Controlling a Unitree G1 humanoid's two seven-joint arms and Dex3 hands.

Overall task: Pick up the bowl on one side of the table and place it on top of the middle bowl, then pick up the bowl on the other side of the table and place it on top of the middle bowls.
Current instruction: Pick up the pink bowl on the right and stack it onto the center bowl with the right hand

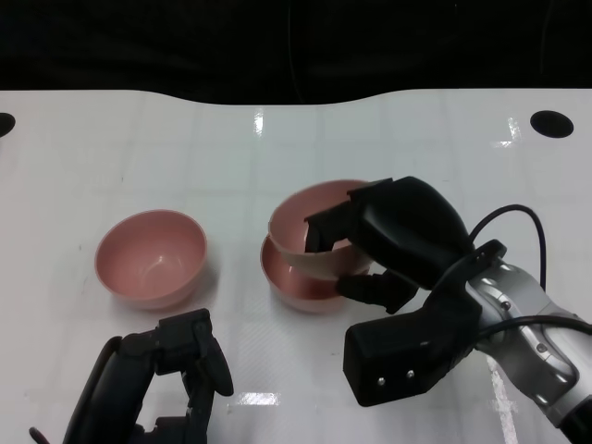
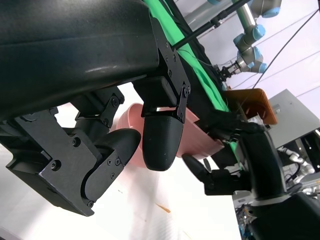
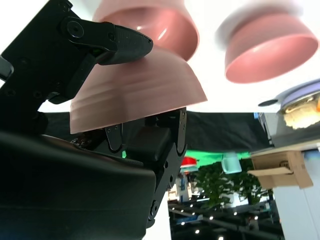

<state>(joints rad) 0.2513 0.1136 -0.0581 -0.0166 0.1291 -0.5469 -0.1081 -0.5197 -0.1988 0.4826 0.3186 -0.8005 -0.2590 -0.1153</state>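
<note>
Three pink bowls are on or over the white table. One bowl sits upright at the left. The middle bowl sits at the centre. Just above it my right hand grips the third bowl by its right rim, tilted, its base low over the middle bowl. The right wrist view shows this held bowl pinched between the fingers, with the middle bowl and the left bowl beyond. My left hand hovers at the near edge, below the left bowl, holding nothing.
Two black round holes mark the table's far corners. A black cable loops off my right forearm. Beyond the far edge is dark. The left wrist view shows an orange box and another robot arm off the table.
</note>
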